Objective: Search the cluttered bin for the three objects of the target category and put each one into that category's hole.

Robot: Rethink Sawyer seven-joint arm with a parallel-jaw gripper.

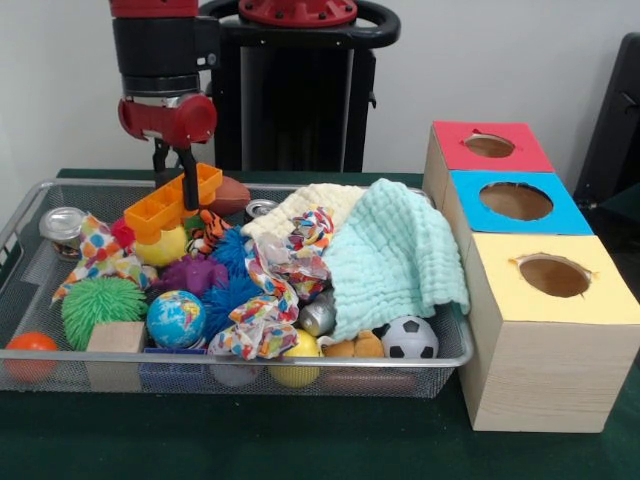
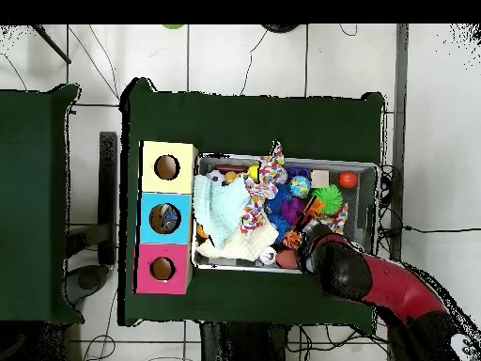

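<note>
Front view, near to far. Bin [image 1: 20,225] long axis runs 9-to-3 across the table, packed full. Near rim: orange ball [image 1: 30,352] at 9, wooden block [image 1: 116,345], globe ball [image 1: 176,318], yellow ball [image 1: 297,358], soccer ball [image 1: 409,338] toward 3. Mid bin: green spiky ball [image 1: 95,305], wad of dotted paper [image 1: 268,300] strung 6-to-12, mint cloth [image 1: 395,255] draped over the 3 o'clock end, cream cloth [image 1: 300,208] behind it. Far side: orange tray [image 1: 170,205] tilted, clear jar [image 1: 61,225] at far 9 corner, can [image 1: 260,209] near the far rim.

Clear plastic pieces: one jar at the bin's far 9 corner, upright, lid up.

Boxes sit in a row at 3 o'clock of the bin, near to far: yellow top [image 1: 545,290], blue top [image 1: 515,203], red top [image 1: 488,147]. Red-top hole [image 1: 489,146] is farthest, faces straight up.

Arm comes down vertical at the bin's far-9 quarter. Gripper [image 1: 172,180] tips at the orange tray; dark fingers [image 1: 188,180] mostly open, can't tell whether they hold anything.

No readable writing.
</note>
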